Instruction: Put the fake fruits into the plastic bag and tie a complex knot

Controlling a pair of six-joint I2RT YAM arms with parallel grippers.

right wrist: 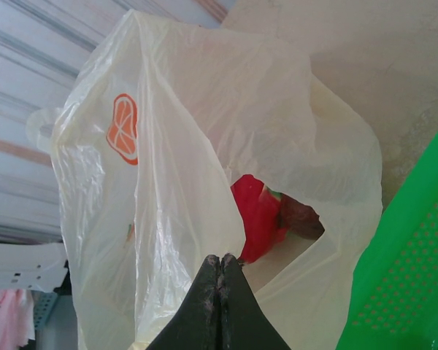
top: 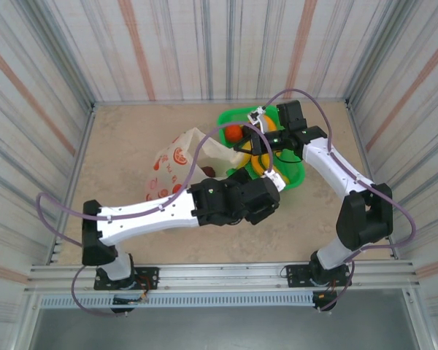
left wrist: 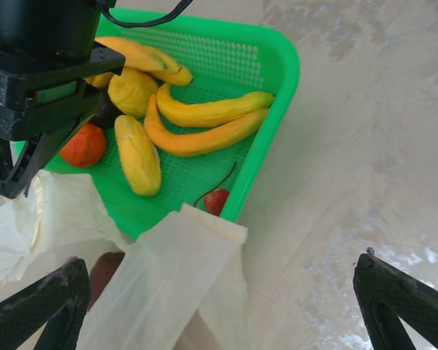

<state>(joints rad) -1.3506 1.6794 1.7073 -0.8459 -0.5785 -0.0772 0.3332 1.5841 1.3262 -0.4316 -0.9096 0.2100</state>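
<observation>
Right wrist view: bag mouth held open for loading.
The right gripper (right wrist: 219, 271) is pinched closed on the rim of the plastic bag (right wrist: 175, 146), apparently so its mouth gapes beside the green basket (right wrist: 401, 277). A red fruit (right wrist: 255, 215) lies inside, and the left gripper (left wrist: 215, 292) hangs spread wide near the bananas (left wrist: 204, 127).
</observation>
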